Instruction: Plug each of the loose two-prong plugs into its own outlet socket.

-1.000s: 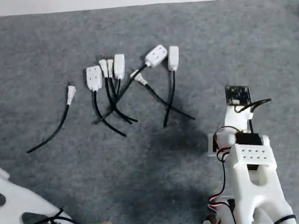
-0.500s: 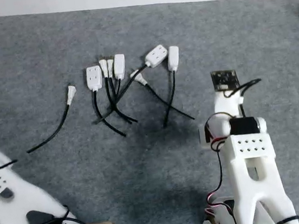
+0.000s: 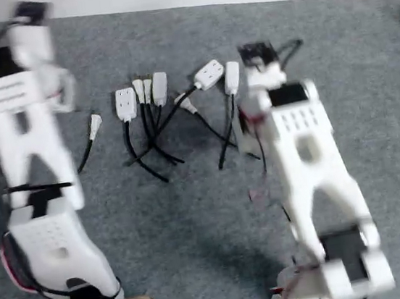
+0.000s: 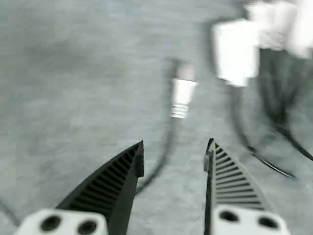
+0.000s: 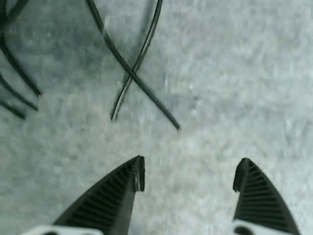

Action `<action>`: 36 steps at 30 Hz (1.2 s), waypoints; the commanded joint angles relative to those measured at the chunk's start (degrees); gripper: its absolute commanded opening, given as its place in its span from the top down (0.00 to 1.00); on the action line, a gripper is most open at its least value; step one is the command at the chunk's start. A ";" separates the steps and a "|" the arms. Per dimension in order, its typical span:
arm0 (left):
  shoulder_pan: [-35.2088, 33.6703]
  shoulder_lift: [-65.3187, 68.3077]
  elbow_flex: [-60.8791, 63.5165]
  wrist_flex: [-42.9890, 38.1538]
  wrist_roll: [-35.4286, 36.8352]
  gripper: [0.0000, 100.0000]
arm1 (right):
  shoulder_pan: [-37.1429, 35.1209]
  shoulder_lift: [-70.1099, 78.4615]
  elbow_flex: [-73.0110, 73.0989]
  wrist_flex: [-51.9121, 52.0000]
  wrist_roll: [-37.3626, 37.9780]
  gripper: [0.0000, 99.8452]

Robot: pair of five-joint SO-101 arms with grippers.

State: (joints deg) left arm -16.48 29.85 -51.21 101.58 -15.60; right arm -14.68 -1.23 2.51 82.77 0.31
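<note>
Hovering fingers-apart, left gripper (image 4: 173,156) is facing a small white two-prong plug (image 4: 182,95), lying loose on grey carpet (image 3: 198,252) near white outlet sockets (image 3: 126,103); right gripper (image 5: 188,174) is gaping too; seemingly nothing plugged yet.

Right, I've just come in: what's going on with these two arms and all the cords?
A tangle of corded plugs and sockets lies on a grey mat. The left claw, open, hovers by a lone plug; the right claw, open, hovers over two crossed cords. Neither holds anything.
</note>
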 commanded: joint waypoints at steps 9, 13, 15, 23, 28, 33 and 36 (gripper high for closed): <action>6.55 14.11 8.57 -19.52 -2.37 0.80 | 0.75 20.79 -32.04 7.43 -2.46 0.71; 8.04 15.25 3.91 -18.99 -2.46 0.80 | 0.57 22.64 -29.41 0.92 -0.35 0.71; 9.54 14.81 1.01 -16.00 -2.37 0.80 | 0.31 24.84 -29.85 -1.63 -0.35 0.71; 20.70 14.90 -10.24 -11.52 -2.99 0.75 | 6.20 31.34 -35.30 1.71 -0.79 0.71; 28.97 19.03 -10.51 -22.86 -7.21 0.57 | 15.25 26.51 -36.53 12.35 -0.70 0.71; 31.52 28.62 -10.59 -35.34 -7.12 0.57 | 15.43 15.08 -21.41 11.03 1.85 0.71; 30.73 32.31 -10.59 -40.00 -7.12 0.57 | 14.81 5.41 -4.18 2.42 2.73 0.71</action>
State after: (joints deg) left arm 14.64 59.82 -59.91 68.35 -22.29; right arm 0.09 15.03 -15.60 92.00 1.54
